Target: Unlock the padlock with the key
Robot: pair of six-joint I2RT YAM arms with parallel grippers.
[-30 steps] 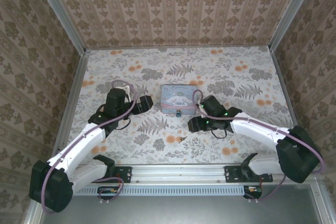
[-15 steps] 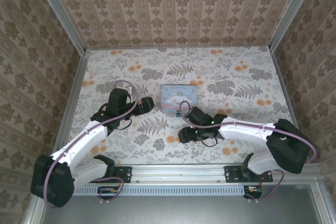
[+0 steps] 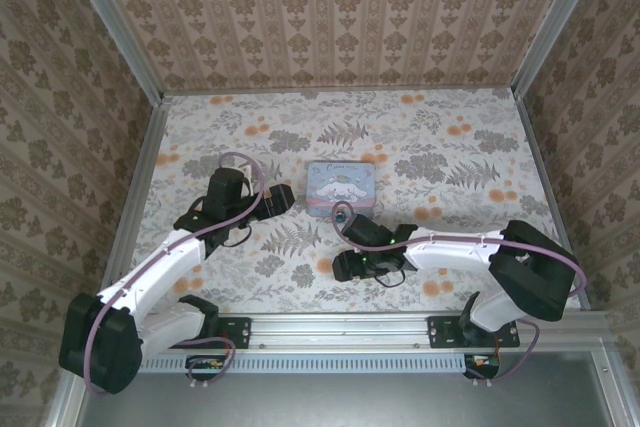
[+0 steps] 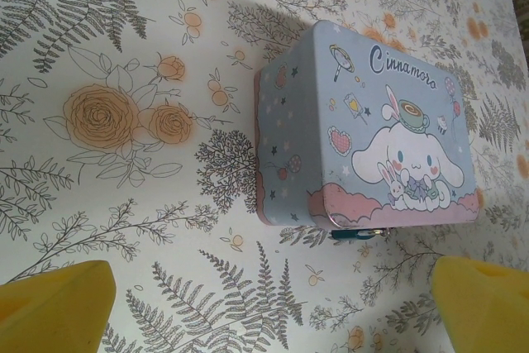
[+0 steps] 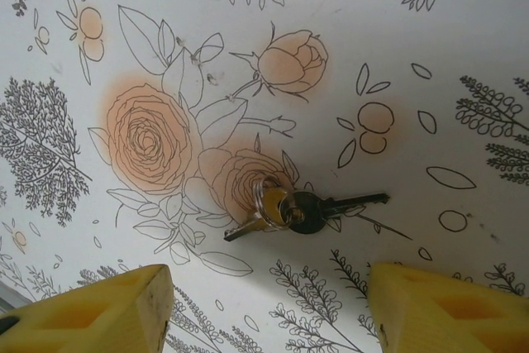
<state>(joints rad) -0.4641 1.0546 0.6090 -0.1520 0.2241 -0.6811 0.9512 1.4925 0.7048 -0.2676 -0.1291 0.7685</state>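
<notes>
Swung away from the Cinnamoroll tin (image 4: 388, 121), the right gripper (image 5: 269, 307) now hangs open and empty over the key (image 5: 306, 211), ready to grasp; the left gripper (image 4: 269, 307) gapes wide toward the padlock (image 4: 354, 235).

padlock (image 4: 354, 235): we see a tiny dark teal body with a glint of metal, touching the pink front wall of the tin (image 4: 364, 113) at its lower edge; mostly hidden, so we cannot tell whether it is locked.
key (image 5: 307, 209): we see two small keys on one ring, flat on the table (image 5: 430, 64), overlapping a printed orange rose; the dark one points right, the brass one lower left.
</notes>
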